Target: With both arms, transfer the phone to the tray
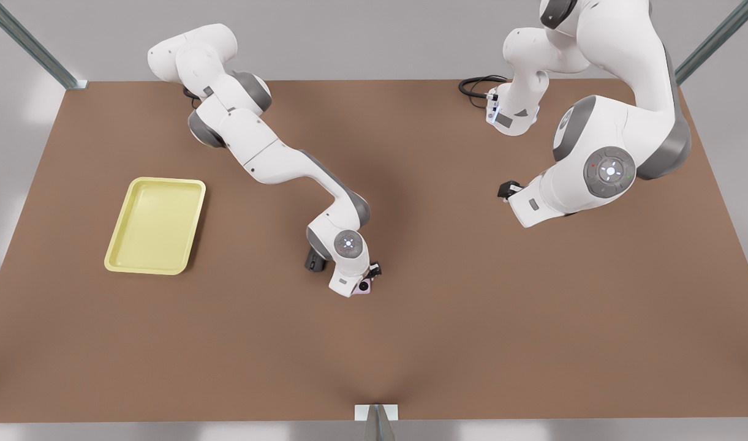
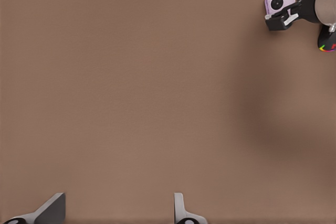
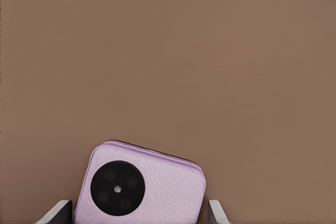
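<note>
Right tool point(image 1: 367, 283): low over the flip phone point(image 3: 139, 186), fingers apart on either side, set to clamp it.
Left tool point(image 1: 507, 188): fingers apart, empty, waiting.
Tray point(image 1: 155, 225): well apart, on the surface point(image 1: 447, 306).

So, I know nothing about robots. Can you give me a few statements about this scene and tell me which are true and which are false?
1. The phone already lies in the tray. False: it is on the table under the right gripper, well away from the tray.
2. The right gripper's fingers stand on either side of the phone. True.
3. The left gripper holds the black mouse. False: it is open over bare table, and the mouse lies beside the right arm's wrist.
4. The tray sits to the front view's left of both grippers. True.
</note>
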Motion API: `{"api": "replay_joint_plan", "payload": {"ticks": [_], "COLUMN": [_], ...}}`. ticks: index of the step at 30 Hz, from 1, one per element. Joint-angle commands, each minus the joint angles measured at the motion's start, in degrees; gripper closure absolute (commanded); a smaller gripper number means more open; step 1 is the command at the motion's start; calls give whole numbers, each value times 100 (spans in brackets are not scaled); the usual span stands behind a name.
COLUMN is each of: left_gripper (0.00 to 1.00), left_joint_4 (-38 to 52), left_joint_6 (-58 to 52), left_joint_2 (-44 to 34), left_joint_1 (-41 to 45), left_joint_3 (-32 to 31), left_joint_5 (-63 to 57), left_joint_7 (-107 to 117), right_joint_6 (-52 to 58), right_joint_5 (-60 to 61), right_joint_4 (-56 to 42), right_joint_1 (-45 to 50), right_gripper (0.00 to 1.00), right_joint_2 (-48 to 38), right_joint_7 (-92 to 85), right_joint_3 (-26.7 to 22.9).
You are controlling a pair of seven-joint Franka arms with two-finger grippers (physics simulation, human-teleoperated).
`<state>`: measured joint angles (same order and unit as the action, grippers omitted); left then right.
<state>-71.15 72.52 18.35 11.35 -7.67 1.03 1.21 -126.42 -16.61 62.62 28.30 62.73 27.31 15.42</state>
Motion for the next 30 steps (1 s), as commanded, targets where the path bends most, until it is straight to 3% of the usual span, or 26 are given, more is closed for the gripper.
{"api": "replay_joint_plan", "payload": {"ticks": [1,5,11,18,22,24,27,28,30], "left_gripper": [0,0,0,0,0,0,0,0,0], "left_joint_4": [-4,5,-13,-30,-30,-39,-39,-39,-39], "left_joint_6": [-2,-10,-10,-10,-10,-28,-37,-37,-19], "left_joint_2": [-7,-7,2,-7,-7,-7,2,2,2], "left_joint_1": [-1,7,51,69,157,192,236,236,236], "left_joint_3": [2,-7,-16,-24,-24,-24,-33,-24,-24], "left_joint_5": [-15,-33,-33,-15,-7,2,-7,-7,-33], "left_joint_7": [-33,-33,-25,-16,2,2,2,2,-7], "right_joint_6": [-23,-32,3,565,144,-419,-709,-1463,-1676], "right_joint_5": [8,8,35,61,96,96,96,96,114], "right_joint_4": [-4,-13,-30,321,2860,4144,5268,6077,6526], "right_joint_1": [0,0,0,-597,-1907,-2917,-3875,-4236,-4992], "right_gripper": [4,4,23,21,21,21,23,23,24], "right_joint_2": [11,20,-33,-973,-2651,-3363,-4312,-4787,-5095], "right_joint_7": [-358,-367,-358,-437,-455,-912,-1684,-2150,-3047], "right_joint_3": [5,-74,-74,-4,180,611,725,743,752]}}
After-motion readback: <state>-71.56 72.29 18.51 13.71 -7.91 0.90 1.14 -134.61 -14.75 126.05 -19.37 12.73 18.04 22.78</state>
